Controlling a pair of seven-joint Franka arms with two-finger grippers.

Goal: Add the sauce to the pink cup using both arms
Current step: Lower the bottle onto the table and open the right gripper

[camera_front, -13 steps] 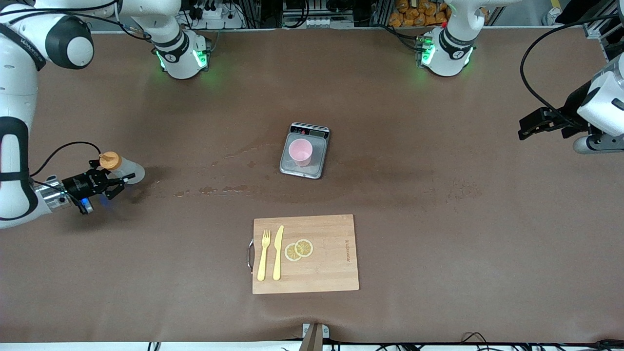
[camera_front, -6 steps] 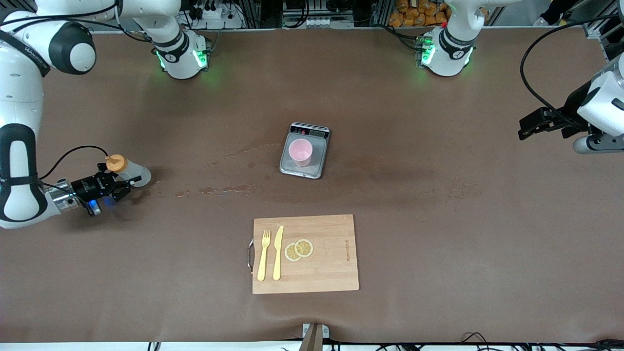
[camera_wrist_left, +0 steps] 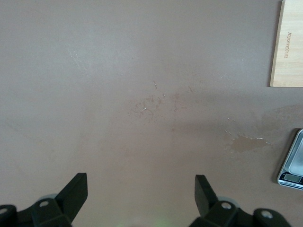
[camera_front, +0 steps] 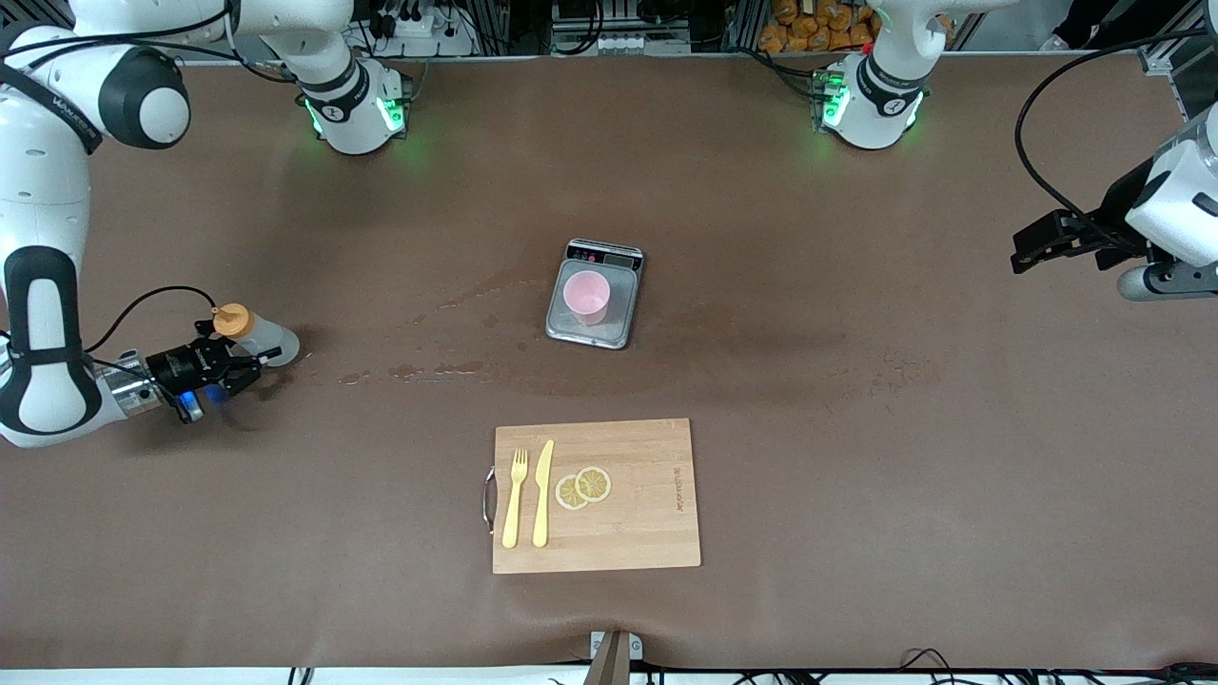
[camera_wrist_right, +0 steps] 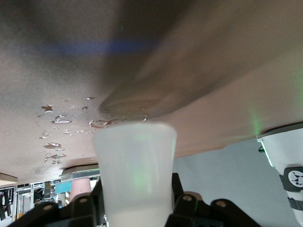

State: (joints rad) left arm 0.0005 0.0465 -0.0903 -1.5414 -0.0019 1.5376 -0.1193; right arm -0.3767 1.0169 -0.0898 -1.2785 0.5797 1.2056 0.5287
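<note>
The sauce bottle [camera_front: 259,339], translucent whitish with an orange cap, is tilted near the right arm's end of the table. My right gripper [camera_front: 245,358] is opening around its body. In the right wrist view the bottle [camera_wrist_right: 135,175] fills the space between the black fingers [camera_wrist_right: 179,198]. The pink cup [camera_front: 586,294] stands upright on the grey scale [camera_front: 609,333] at mid-table, and it also shows small in the right wrist view [camera_wrist_right: 80,188]. My left gripper [camera_front: 1030,251] is open and empty, up over the left arm's end of the table; its view shows bare table between the jaws [camera_wrist_left: 141,182].
A wooden cutting board [camera_front: 647,533] with a yellow fork [camera_front: 515,497], a yellow knife [camera_front: 542,492] and two lemon slices [camera_front: 583,487] lies nearer to the front camera than the scale. Wet spots [camera_front: 428,369] mark the table between bottle and scale.
My right gripper has lowered the sauce bottle a short way toward the table. The left arm has hardly moved.
</note>
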